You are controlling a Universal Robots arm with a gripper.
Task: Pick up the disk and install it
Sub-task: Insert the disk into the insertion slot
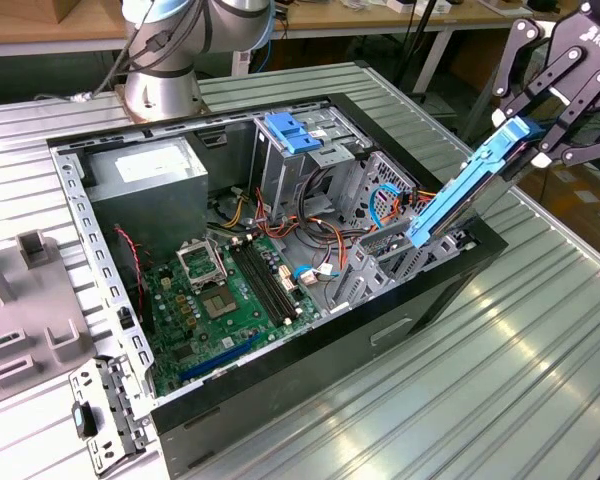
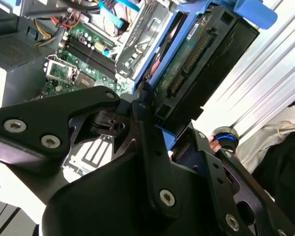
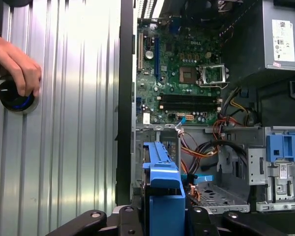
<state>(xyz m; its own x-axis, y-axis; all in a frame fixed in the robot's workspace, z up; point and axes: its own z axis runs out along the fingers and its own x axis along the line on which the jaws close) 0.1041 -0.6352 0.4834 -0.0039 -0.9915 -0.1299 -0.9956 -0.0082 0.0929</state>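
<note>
Starting at nine o'clock in the exterior view, the open computer case (image 1: 280, 405) lies flat on the ribbed tabletop (image 1: 540, 380). Inside it, the grey power supply box (image 1: 145, 170) sits at eleven o'clock and the green motherboard (image 1: 230, 290) is in the middle. A bare blue bracket (image 1: 292, 132) sits on the drive cage at twelve. Now over to two o'clock, where the action is! The hand (image 1: 540, 140) has its fingers clamped tight on the upper end of the disk (image 1: 460, 195). The disk is off the tabletop and tilted steeply. Its blue rail runs from one o'clock down toward seven, and its lower end is right at the case's rim, by the metal bay (image 1: 380, 255). So the pick-up looks done. The install isn't, to my eye: the disk stands proud of the case, not seated in any bay. In the first wrist view the blue rail (image 3: 162, 191) points in over the cage.
</note>
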